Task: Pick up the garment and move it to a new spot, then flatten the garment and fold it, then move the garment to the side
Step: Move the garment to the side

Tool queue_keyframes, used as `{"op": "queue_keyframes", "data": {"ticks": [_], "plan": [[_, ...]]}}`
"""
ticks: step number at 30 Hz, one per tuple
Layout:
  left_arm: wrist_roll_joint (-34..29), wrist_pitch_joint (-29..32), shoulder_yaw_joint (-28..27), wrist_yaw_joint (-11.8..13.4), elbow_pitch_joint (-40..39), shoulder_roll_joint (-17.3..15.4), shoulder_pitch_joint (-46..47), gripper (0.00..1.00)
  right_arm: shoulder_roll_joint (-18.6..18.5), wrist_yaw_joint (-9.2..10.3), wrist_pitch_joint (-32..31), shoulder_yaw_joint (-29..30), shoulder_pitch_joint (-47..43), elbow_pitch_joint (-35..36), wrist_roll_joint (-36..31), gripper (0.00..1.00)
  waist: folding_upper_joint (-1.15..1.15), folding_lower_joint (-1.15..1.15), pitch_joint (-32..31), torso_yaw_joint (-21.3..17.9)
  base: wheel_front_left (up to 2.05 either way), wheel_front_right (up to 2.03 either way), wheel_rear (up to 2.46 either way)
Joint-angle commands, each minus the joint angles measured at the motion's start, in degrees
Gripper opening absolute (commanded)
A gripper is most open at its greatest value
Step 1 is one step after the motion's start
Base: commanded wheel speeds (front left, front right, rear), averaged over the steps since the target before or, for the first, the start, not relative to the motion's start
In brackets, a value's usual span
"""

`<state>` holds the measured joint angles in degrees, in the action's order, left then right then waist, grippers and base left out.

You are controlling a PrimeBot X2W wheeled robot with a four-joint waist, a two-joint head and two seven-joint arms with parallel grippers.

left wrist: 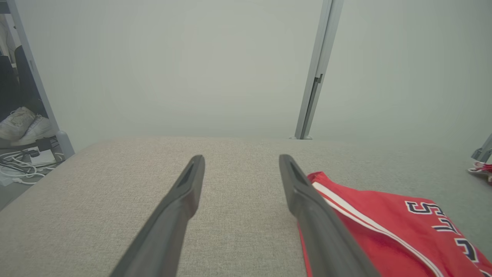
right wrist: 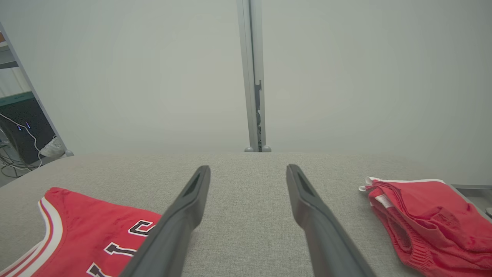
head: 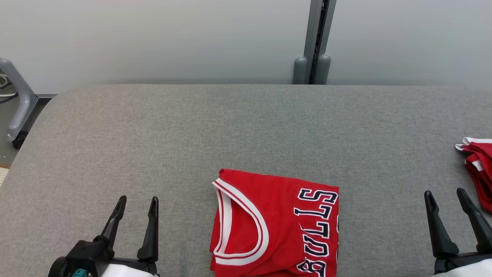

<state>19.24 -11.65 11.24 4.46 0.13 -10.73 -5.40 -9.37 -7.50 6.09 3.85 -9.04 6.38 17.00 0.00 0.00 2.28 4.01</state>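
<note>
A folded red jersey, the garment (head: 276,225), lies on the grey padded table (head: 246,127) near its front edge, white-trimmed neckline to the left and dark "BULLS" lettering to the right. My left gripper (head: 138,202) is open at the lower left, apart from the garment, nothing between its fingers. In the left wrist view the garment (left wrist: 388,227) lies just right of my open left gripper (left wrist: 241,159). My right gripper (head: 446,194) is open at the lower right, well clear of it. The right wrist view has the garment (right wrist: 88,227) at lower left of my open right gripper (right wrist: 248,169).
A pile of red garments with white trim (head: 478,169) sits at the table's right edge, close to my right gripper, seen also as a red pile (right wrist: 426,223). A grey post (head: 315,42) stands behind the table. A grey frame leg (head: 17,104) is at far left.
</note>
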Motion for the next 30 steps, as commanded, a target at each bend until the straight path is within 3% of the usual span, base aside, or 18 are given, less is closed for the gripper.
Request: {"op": "queue_keyframes", "data": {"ticks": [1, 25, 30], "plan": [[0.32, -0.27, -0.23, 0.50, 0.06, -0.35, 0.87, 1.00, -0.13, 0.02, -0.05, 0.44, -0.19, -0.24, -0.42, 1.00, 0.00, 0.00, 0.03, 0.14, 0.00, 0.00, 0.00], [0.61, -2.25, 0.30, 0.53, 0.72, 0.64, 3.41, 1.00, -2.17, 0.02, 0.27, -4.88, 3.98, -5.84, 1.12, 1.00, 0.00, 0.00, 3.93, 2.98, 0.00, 0.00, 0.00], [0.41, -2.55, 0.69, 0.24, 1.03, 0.76, 4.46, 1.00, -2.24, 0.02, -0.47, -8.48, 4.78, -9.56, 2.21, 1.00, 0.00, 0.00, 5.26, 3.53, 0.00, 0.00, 0.00]]}}
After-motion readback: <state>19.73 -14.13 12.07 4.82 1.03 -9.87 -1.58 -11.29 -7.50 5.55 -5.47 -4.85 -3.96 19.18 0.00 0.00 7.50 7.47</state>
